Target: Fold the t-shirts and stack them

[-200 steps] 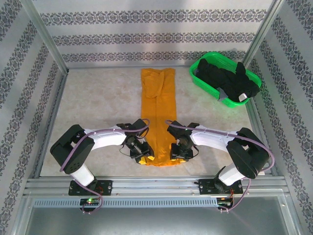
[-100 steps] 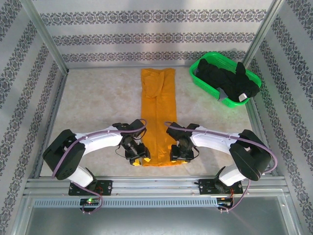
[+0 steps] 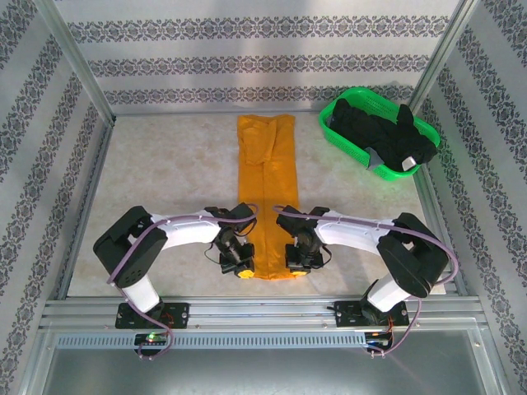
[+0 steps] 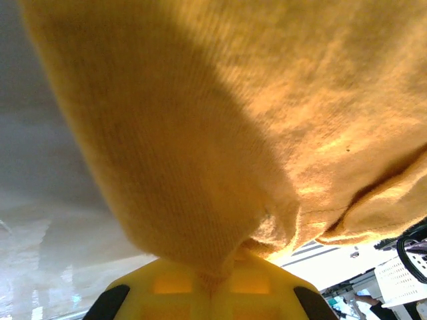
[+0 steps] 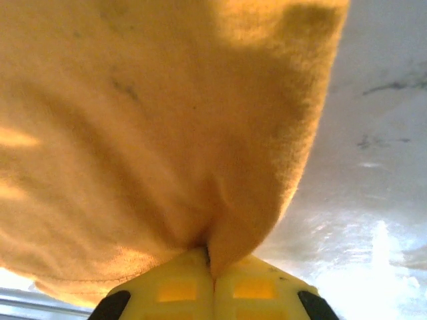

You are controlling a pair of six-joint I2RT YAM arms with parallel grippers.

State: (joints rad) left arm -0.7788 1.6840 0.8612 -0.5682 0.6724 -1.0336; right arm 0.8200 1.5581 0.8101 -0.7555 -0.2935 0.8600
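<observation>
My left hand [image 3: 236, 267] and right hand [image 3: 298, 262] are each clamped on a near hem corner of the mustard-orange t-shirt [image 3: 265, 189], a long strip on the surface [image 3: 165, 181]. It looks light and floppy, so corner grips suit. Far right, the green basket [image 3: 339, 141] holds the heaped black t-shirts [image 3: 379, 132].

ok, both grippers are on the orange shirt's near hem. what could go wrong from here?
1. Shallow grip: the left gripper and right gripper each pinch only a small tuck of the orange shirt at their tips, so a corner may slip out on the lift.
2. The shirt lies as a long narrow strip; uneven pulling by the two arms could skew it or open the lengthwise fold.
</observation>
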